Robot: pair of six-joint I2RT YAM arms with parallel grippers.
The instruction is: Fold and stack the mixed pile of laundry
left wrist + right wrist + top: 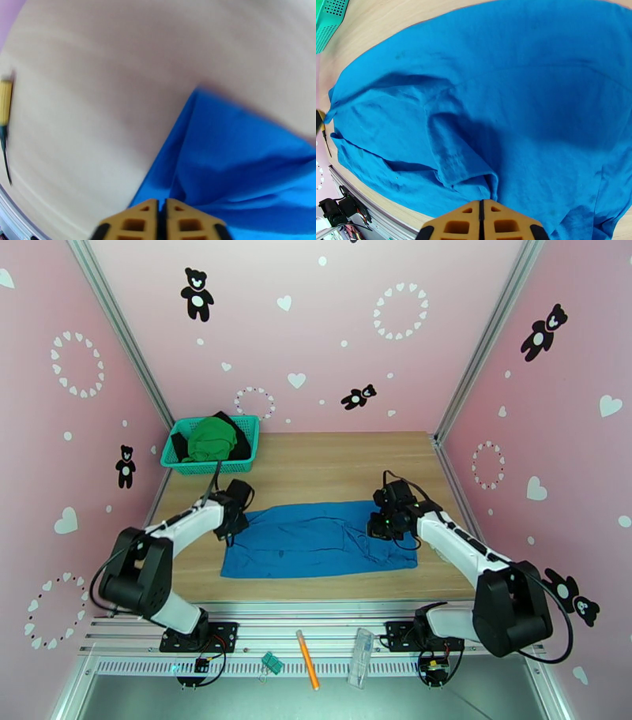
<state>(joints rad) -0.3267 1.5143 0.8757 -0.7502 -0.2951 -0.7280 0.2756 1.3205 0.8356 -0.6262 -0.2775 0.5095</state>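
The left gripper has its two yellow, ribbed plastic fingers pressed together with barely a slit between them. A ridge of the blue shirt rises straight into their tips, so it looks pinched on the cloth at the shirt's left edge. In the top view the left gripper sits on that edge.

The right gripper is closed in the same way. A narrow, rumpled fold of the blue shirt runs down into its fingertips. From above, the right gripper is over the shirt's right part.

The blue shirt lies spread between the two arms as a rough wide rectangle on the pale wood-grain surface. Its weave is thin and matte, and it is creased with soft shadowed wrinkles and seams. The near edge is uneven and bunched at the right corner.

Well apart from the shirt, at the far left corner of the surface, stands a teal plastic mesh basket. In it the green garment is heaped in a rounded lump. The black garment lies crumpled beneath and beside it and spills towards the basket's right rim.
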